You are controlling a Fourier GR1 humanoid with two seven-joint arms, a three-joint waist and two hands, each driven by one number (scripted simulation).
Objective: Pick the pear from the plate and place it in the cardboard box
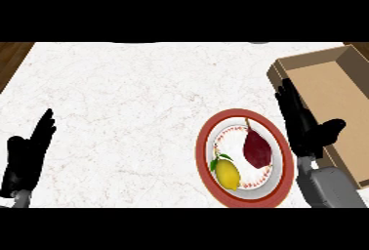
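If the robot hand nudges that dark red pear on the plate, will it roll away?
Probably a little: the pear lies on its side and looks rounded and smooth. Its tapered shape would likely make it curve, and the plate rim may stop it.

Cardboard box: right portion cut off by frame edge; near left wall partly hidden behind right hand. Plate: right rim partly hidden behind same hand. Left hand: wrist cut at lower edge.

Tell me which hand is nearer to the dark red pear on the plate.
Right. The right hand is open just beside the pear, between the plate and the cardboard box. The left hand rests open far across the counter, near the view's left edge.
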